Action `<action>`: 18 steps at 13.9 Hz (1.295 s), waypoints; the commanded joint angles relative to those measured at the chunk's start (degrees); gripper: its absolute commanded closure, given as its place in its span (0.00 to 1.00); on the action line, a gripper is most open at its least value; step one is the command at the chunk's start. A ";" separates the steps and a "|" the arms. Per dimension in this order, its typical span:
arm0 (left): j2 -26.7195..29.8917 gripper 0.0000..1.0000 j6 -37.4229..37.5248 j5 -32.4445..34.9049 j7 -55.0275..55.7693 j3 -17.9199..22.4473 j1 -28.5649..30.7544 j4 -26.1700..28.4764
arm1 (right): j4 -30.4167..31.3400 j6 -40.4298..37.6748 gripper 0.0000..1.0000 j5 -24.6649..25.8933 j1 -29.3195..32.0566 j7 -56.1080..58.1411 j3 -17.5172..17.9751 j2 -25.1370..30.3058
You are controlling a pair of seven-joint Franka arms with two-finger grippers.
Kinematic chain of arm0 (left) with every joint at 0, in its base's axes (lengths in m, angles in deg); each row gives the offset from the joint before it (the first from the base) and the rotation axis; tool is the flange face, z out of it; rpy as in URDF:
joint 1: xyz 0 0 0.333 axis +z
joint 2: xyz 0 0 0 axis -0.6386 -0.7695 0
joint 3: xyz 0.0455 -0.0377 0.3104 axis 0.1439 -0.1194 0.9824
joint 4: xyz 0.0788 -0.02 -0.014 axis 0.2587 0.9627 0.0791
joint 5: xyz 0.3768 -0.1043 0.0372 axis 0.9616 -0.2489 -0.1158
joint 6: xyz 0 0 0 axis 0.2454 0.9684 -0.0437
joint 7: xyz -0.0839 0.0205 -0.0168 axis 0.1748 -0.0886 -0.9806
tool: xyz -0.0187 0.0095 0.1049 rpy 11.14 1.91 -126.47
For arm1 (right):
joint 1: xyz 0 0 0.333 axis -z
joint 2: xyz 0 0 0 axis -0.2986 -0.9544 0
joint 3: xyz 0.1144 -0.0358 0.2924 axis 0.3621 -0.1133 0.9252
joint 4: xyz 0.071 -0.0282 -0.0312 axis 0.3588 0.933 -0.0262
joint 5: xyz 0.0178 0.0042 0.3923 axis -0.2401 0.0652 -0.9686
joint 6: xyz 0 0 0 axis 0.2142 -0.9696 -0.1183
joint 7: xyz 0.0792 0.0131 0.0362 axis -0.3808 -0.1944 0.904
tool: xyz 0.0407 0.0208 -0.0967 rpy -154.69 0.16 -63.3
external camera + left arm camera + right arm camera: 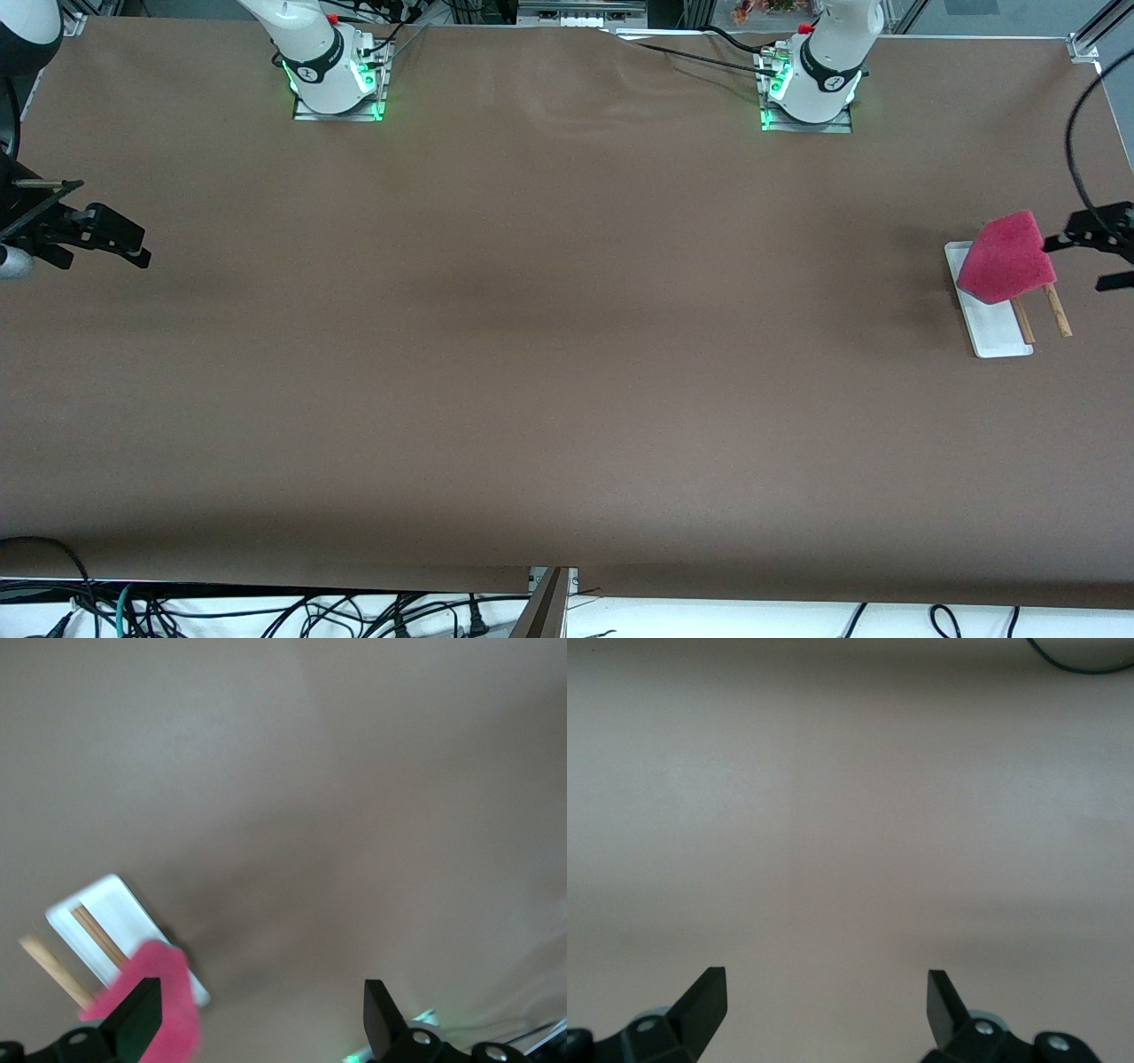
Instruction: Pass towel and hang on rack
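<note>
Rack (999, 332) sits at left arm's end of table (549, 354), pink towel (1005, 259) draped over its rods. Left gripper (1094, 257) just beside towel, fingers spread wide, empty. Right gripper (133, 248) waiting over right arm's end, also wide open, nothing held.

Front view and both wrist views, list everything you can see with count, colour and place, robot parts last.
towel: one, pink-red face showing, draped over the rack's rods, at the left arm's end of the table.
rack: one, white flat base with two light-brown wooden rods, at the left arm's end of the table.
table: one, brown covering, under everything.
cables: several, dark, along the table edge nearest the front camera.
left tool: one, black, open, empty, beside the towel.
right tool: one, black, open, empty, over the right arm's end of the table.
</note>
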 commanded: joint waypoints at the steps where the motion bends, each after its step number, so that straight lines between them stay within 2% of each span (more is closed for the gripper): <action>1: 4.07 0.00 0.79 2.96 15.61 0.66 -4.05 4.34 | -1.21 0.10 0.00 0.34 0.06 0.58 0.12 -0.56; 6: 4.96 0.00 -2.72 3.04 37.61 -0.83 -8.62 5.04 | -1.21 0.19 0.00 0.34 -0.03 0.58 0.21 -0.47; 10: 9.69 0.00 -8.09 2.96 39.92 -1.36 -10.82 11.01 | -1.21 1.93 0.00 0.17 -0.12 0.58 0.21 -0.56; 15: 10.14 0.00 -9.48 4.01 40.81 -1.10 -13.63 11.46 | -1.21 3.26 0.00 1.04 -0.03 0.50 0.21 -1.52; 17: 12.24 0.00 -10.11 11.35 41.15 -1.01 -17.04 14.17 | -1.04 4.93 0.00 2.98 0.06 0.58 0.21 -2.22; 18: 12.69 0.00 -10.11 11.91 41.50 -1.10 -17.32 14.97 | -1.04 5.11 0.00 2.98 -0.11 0.50 0.30 -2.32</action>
